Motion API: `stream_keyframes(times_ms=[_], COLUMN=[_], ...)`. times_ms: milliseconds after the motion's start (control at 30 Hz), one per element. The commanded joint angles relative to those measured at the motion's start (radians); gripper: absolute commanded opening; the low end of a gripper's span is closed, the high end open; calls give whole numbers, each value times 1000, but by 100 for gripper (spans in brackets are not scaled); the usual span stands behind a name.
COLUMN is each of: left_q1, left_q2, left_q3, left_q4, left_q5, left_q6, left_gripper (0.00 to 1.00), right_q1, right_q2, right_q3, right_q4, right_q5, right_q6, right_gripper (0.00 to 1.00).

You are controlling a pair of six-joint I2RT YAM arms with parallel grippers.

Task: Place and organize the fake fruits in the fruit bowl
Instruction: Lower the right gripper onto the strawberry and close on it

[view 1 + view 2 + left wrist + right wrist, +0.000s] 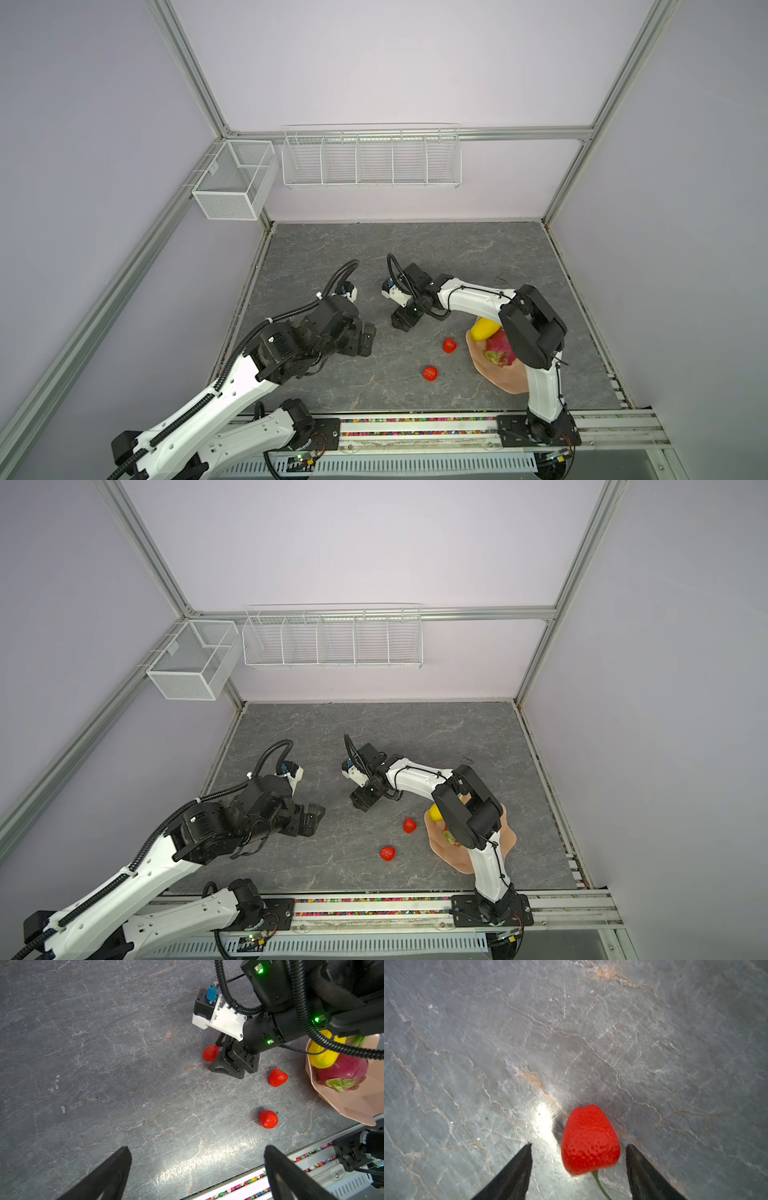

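The peach fruit bowl [498, 380] [353, 1105] sits at the right front. It holds the yellow ridged fruit [484, 329] [323, 1057] and the magenta dragon fruit [498, 351] [342, 1072]. Two red berries [449, 345] [430, 373] lie on the table left of the bowl. A third red berry [589, 1140] [211, 1052] lies between the fingers of my right gripper [579, 1145] [400, 325]. That gripper is open and low on the table, with a gap to the berry on each side. The top views hide this berry. My left gripper [197, 1150] [368, 338] is wide open and empty, left of centre.
My right arm's elbow [536, 328] hangs over the bowl and hides part of it. White wire baskets [235, 183] [370, 160] hang on the back walls. A rail with coloured beads [415, 428] runs along the table's front edge.
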Motion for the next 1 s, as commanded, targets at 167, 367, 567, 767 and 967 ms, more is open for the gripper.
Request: stream_keyframes(times_ms=[167,367,567,767,967], left_q1=[4,5,4,3,4], left_q2=[9,11,11,12,60], left_q3=[-16,-19,-25,-27,-31], left_q4=[11,16,23,37,150], left_q5=[4,5,1,-1,80], left_q6=[10,13,19,39,136], left_gripper=[99,99,99,99,99], right_q1=[8,8,8,9,8], right_q2=[45,67,52,-30,-279], right_q3=[29,43,40,-15,-165], right_q4=[6,11,12,29,54], right_q5=[32,49,60,68,78], right_q6=[-25,-12,-5,17,133], right_gripper=[71,65,55,52,50])
